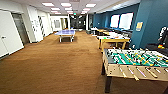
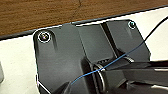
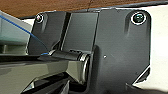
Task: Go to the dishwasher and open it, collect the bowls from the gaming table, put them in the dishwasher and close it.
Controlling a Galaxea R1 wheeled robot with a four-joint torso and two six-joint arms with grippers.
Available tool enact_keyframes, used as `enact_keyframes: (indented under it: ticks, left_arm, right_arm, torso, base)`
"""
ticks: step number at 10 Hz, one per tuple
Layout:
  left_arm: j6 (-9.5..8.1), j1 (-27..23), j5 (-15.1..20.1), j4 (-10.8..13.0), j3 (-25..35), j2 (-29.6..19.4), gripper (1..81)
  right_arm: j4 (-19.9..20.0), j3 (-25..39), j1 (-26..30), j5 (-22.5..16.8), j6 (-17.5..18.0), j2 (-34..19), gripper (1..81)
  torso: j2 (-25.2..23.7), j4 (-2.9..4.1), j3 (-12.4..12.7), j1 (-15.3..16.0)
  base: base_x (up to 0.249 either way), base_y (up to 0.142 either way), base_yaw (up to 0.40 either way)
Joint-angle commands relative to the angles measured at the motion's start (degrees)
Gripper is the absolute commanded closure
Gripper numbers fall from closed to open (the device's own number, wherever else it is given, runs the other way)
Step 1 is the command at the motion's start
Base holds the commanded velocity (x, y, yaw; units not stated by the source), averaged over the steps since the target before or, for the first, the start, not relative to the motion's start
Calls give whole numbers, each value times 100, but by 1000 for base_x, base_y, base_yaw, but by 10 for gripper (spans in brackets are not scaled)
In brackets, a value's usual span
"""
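The gaming table (image 1: 114,40), with yellow sides and legs and a pale top, stands at mid right in the head view, beyond the foosball table. Whatever lies on its top is too small to tell, so the bowls are hidden from me. The dishwasher is out of view. Both wrist views look onto my own dark plate (image 2: 75,50) (image 3: 120,50) and a thin blue cable (image 2: 110,63), with brown carpet beyond.
A foosball table (image 1: 136,62) with a green field stands close at the right front. A blue ping-pong table (image 1: 65,32) is far ahead. White doors (image 1: 8,32) line the left wall and a blue wall (image 1: 150,22) the right. Brown carpet (image 1: 55,65) stretches ahead.
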Motion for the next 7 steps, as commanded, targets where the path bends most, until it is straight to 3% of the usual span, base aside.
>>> enact_keyframes:
  ticks: [1, 7]
  left_arm:
    - [12, -234, 234, -22, -16, -23, 10]
    - [4, -234, 234, -22, -16, -23, 10]
  right_arm:
    - [-3, 24, 272, -268, -18, 22, 10]
    - [6, 41, 264, -268, -18, 31, 10]
  torso:
    - [0, 0, 0, 0]
    - [2, 0, 0, 2]
  base:
    - [143, 0, 0]
    - [136, 11, 0]
